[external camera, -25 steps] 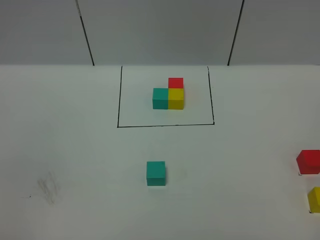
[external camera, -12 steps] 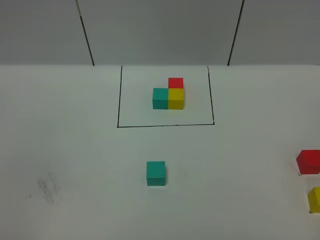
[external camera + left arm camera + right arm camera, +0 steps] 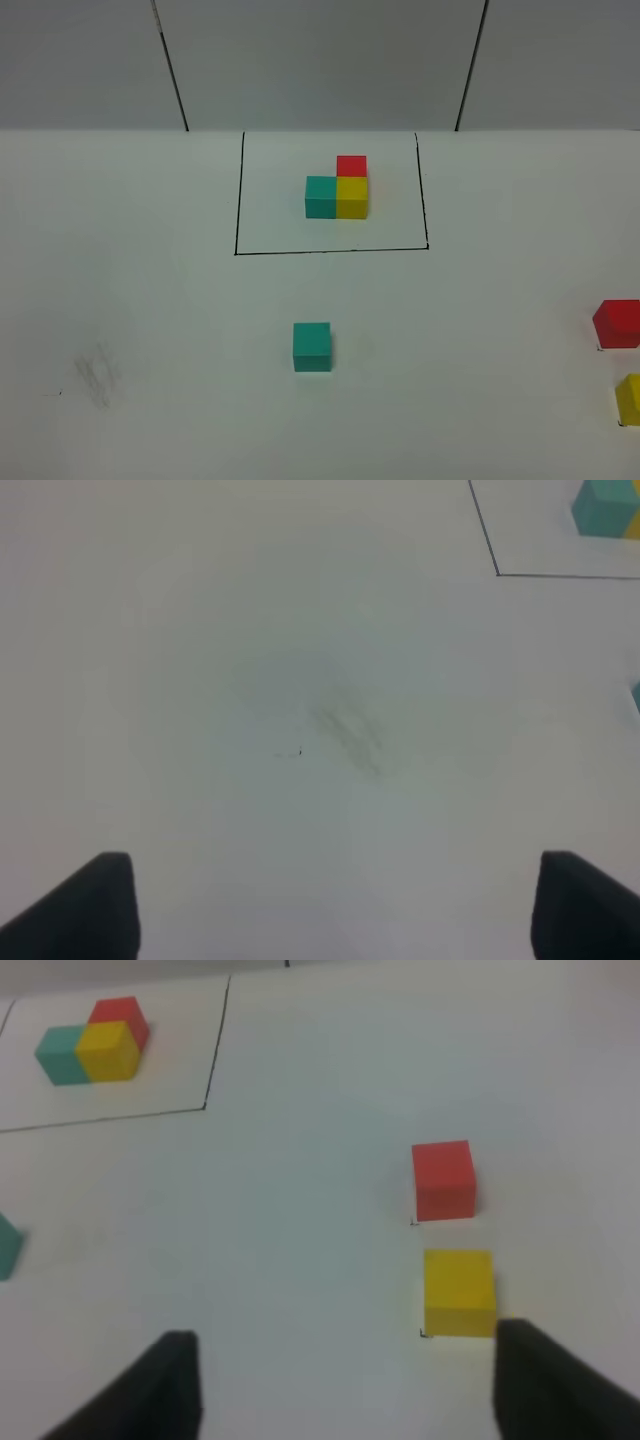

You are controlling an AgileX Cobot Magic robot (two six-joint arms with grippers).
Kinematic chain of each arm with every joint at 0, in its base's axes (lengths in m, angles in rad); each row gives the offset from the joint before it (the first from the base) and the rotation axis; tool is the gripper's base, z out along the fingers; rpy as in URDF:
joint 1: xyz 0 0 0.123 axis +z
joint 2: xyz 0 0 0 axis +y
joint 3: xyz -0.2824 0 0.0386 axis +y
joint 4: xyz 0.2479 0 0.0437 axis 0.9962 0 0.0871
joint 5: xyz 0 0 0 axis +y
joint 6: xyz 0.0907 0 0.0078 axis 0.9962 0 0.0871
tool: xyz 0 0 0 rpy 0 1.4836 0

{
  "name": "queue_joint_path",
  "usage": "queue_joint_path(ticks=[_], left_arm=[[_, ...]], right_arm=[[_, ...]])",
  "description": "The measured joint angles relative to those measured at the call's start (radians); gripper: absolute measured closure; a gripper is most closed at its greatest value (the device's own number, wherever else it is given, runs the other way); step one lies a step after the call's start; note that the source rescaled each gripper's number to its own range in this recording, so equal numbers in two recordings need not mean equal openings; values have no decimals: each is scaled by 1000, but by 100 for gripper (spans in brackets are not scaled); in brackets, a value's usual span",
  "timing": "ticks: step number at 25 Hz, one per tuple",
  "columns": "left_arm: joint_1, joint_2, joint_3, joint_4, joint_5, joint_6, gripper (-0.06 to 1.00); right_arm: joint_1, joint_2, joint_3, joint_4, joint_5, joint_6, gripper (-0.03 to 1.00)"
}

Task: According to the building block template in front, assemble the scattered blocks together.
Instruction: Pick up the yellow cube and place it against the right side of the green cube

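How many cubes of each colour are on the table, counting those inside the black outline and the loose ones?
Teal cubes: 2
Yellow cubes: 2
Red cubes: 2
Total: 6

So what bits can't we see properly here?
Loose yellow matte cube: exterior high view, cut by the right edge.
Loose teal matte cube: right wrist view, cut by the frame edge.
Left tool: left wrist view, only its dark tips show; absent from exterior view.
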Motion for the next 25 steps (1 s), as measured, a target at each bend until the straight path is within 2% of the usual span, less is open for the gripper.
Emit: queue_joint_path(ticks=[3,6,14,25], left_arm=[[0,0,0,0,0,0,-1],[0,0,0,0,0,0,-1],[0,0,0,0,0,0,-1],[0,0,0,0,0,1,-1]], right_arm=[[0,62,-6,0,-6,6,6],[0,171,-56,-1,-10,28,-3],[0,534,-235,-86,-21,44,1],[0,996,-262,-127,-52,48,3]])
